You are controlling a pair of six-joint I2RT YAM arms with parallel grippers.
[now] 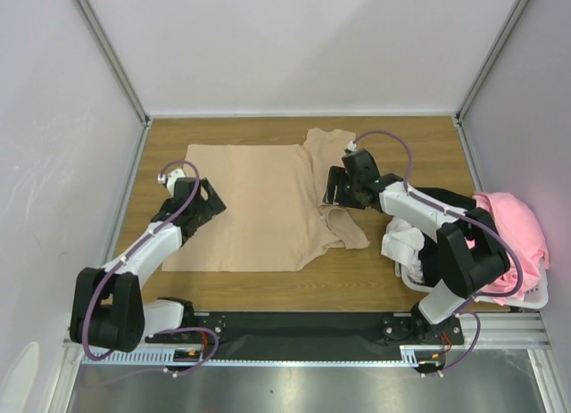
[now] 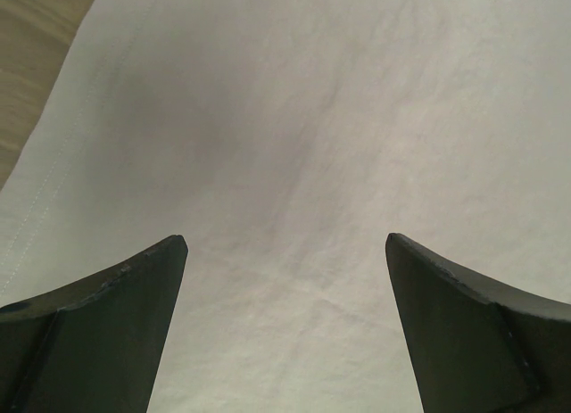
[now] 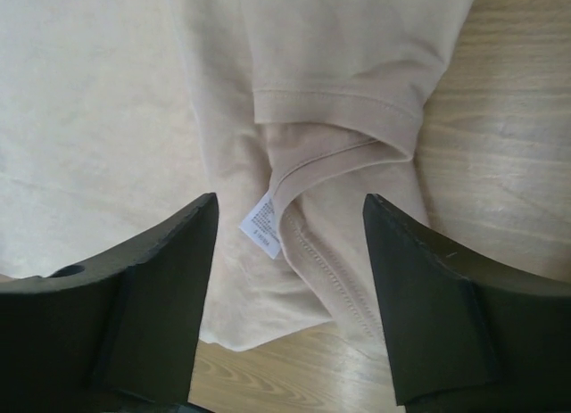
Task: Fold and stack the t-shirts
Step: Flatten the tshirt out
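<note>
Seemingly wood table, tan t-shirt; left end effector wide, right end effector parted.

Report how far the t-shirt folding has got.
Done: the beige t-shirt lies mostly spread on the table; no fold, no stack visible. In hand: both claws are open over it, the left claw near its left edge, the right claw above the collar label. Left: folding it, then the pink shirt, black shirt and white shirt at the basket.
</note>
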